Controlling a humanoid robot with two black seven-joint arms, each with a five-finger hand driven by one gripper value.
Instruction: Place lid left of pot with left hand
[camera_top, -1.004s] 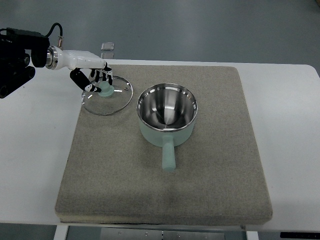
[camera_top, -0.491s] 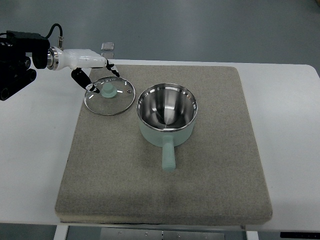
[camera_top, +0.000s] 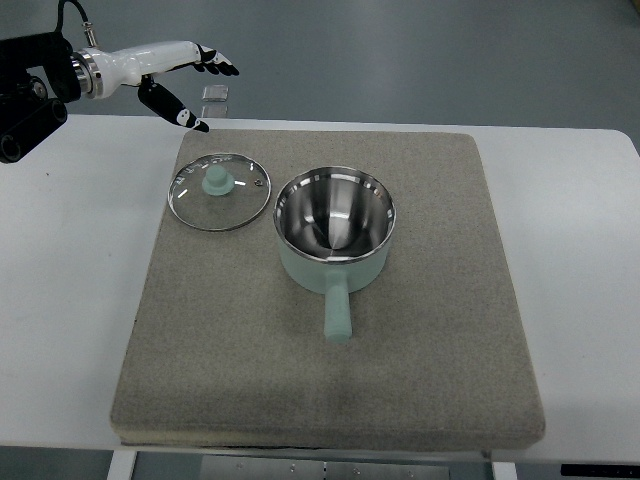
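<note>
A white table (camera_top: 580, 250) stands on a grey-blue floor, and a big grey-brown felt mat (camera_top: 420, 350) covers most of it. The left hand (camera_top: 175, 75) is up in the far left corner, above the table edge. Its fingers (camera_top: 218, 66) are spread apart and hold nothing. The thumb points down toward the mat and its dark tip is near the mat's far left corner, but it is hard to tell if it touches. The hand is well apart from the lid.

The glass lid (camera_top: 220, 191) lies flat on the mat, knob up. It has a shiny metal rim and a pale green knob (camera_top: 215, 182) in the middle. It sits just beside the pot (camera_top: 334, 230), on the pot's left side, and the 2 rims are very close. You cannot tell if they touch.

The pot is pale green outside and shiny steel inside. Its green handle (camera_top: 337, 313) points toward the near edge of the mat.

The arm behind the hand is white, then black, and the picture's left edge cuts it off. A small grey thing (camera_top: 215, 94) lies past the table's far edge, too small to make out.
</note>
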